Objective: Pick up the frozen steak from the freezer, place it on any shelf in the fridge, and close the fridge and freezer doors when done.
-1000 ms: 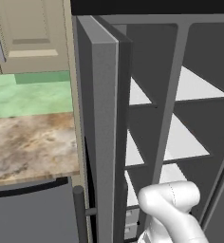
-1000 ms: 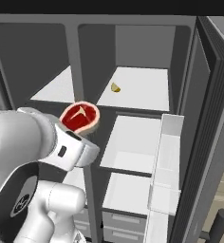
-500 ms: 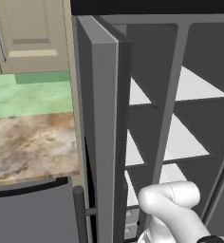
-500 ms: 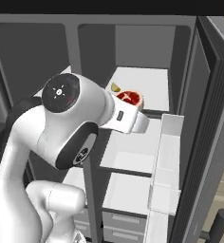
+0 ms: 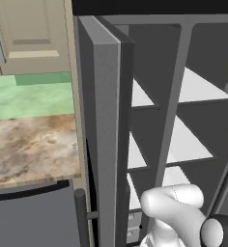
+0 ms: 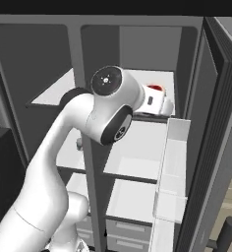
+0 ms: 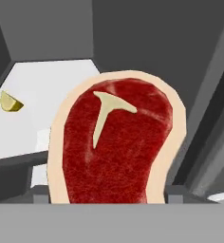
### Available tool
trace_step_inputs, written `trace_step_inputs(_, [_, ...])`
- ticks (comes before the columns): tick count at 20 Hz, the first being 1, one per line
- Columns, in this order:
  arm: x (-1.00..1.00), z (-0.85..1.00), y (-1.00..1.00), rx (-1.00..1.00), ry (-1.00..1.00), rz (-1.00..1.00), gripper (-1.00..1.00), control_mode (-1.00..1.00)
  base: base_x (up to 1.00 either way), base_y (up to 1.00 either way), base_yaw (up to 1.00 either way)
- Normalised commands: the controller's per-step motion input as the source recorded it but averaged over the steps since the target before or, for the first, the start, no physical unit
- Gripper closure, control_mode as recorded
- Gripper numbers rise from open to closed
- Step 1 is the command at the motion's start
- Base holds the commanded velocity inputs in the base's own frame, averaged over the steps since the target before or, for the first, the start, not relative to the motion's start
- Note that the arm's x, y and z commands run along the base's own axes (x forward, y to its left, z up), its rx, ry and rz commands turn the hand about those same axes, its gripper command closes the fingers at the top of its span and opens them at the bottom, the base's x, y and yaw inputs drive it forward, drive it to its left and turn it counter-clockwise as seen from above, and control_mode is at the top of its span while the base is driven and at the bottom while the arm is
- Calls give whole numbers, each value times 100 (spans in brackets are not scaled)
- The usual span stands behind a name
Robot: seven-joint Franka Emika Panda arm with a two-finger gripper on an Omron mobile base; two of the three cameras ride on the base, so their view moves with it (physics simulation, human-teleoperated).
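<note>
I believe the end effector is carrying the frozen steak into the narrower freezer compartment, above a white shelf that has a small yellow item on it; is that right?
Not quite: it is the wider fridge compartment, not the freezer. The right base view shows the arm reaching past the divider with the frozen steak over the upper shelf of the fridge. The rest holds: the end effector holds the steak, and the hand view shows the small yellow item on that white shelf.

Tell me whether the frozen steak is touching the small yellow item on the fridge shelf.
Apart. The hand view shows the frozen steak in the foreground and the small yellow item off to its left on the shelf, with bare white board between them.
</note>
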Motion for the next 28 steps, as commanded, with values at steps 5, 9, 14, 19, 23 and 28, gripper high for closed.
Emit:
trace_step_inputs(5, [100,-1,-25,0,2,3,100,-100,0,0,0])
trace_step_inputs(9, [100,-9,-14,0,6,3,100,-100,0,0,0])
trace_step_inputs(14, [100,-32,-1,0,13,3,-100,-100,0,0,0])
trace_step_inputs(19, [99,-41,0,0,13,4,-100,-100,0,0,0])
trace_step_inputs(23, [51,-21,0,0,7,6,-100,-100,0,0,0])
trace_step_inputs(28, [-8,0,13,2,1,5,-100,-100,0,0,0])
